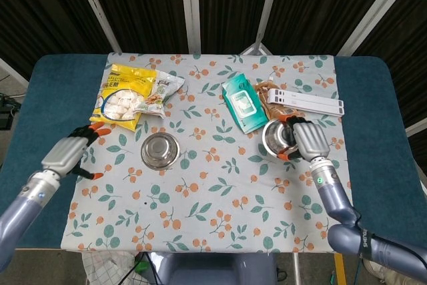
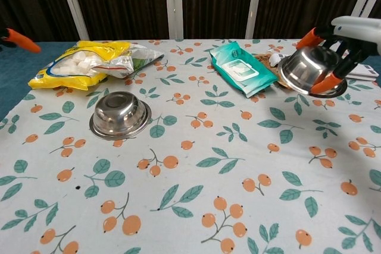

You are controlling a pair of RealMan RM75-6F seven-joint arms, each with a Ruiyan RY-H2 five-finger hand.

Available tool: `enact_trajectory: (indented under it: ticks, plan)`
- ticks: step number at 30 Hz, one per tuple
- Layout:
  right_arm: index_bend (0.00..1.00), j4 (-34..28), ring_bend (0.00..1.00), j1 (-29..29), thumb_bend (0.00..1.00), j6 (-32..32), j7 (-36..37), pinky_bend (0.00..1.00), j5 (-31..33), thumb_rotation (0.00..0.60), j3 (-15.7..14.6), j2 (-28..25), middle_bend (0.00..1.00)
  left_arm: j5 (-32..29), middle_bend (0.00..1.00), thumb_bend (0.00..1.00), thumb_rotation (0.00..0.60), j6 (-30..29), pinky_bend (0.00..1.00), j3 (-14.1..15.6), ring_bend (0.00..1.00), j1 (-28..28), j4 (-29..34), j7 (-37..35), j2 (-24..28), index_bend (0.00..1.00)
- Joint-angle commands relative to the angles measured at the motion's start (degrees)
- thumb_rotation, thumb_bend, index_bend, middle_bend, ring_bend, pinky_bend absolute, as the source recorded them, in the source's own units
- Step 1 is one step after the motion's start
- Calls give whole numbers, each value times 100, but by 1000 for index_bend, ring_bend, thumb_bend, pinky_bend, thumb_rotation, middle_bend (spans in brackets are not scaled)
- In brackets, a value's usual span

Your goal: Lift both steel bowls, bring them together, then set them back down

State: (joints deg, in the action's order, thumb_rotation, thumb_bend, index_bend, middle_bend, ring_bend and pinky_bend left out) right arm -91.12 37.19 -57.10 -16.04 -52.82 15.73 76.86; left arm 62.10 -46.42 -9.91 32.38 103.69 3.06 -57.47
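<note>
Wipes pack (image 1: 242, 103), brown packet and white rack beside lifted bowl (image 1: 277, 137).

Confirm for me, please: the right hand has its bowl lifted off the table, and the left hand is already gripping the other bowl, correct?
Not quite. The right hand does hold its bowl off the table, but the left hand grips nothing. In the head view it is beside the other bowl, apart from it, fingers spread; that bowl sits on the cloth.

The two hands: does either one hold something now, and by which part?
The right hand holds one steel bowl by its rim, lifted and tilted. The left hand holds nothing; the other bowl sits on the table.
</note>
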Motion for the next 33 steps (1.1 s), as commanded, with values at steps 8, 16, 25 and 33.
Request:
enact_trajectory:
  ticks: [8, 16, 25, 33]
  plan:
    - [412, -84, 343, -177, 39, -48, 296, 424, -127, 600, -28, -406, 307, -909, 0, 0, 600, 618, 0, -77, 0, 1065, -1198, 636, -1545, 151]
    - [417, -16, 343, -228, 39, -40, 402, 425, -88, 600, -21, -583, 306, -1440, 0, 0, 600, 768, 0, -21, 0, 1534, -1662, 930, -2172, 151]
    - [417, 70, 343, -230, 39, -2, 506, 425, -81, 600, -31, -630, 306, -1709, 0, 0, 600, 751, 37, 72, 0, 1795, -1995, 1032, -2608, 145]
    - [417, 164, 342, -229, 38, 36, 579, 424, -75, 600, -53, -631, 306, -1786, 0, 0, 600, 625, 94, 132, 0, 1871, -2159, 1083, -2735, 143]
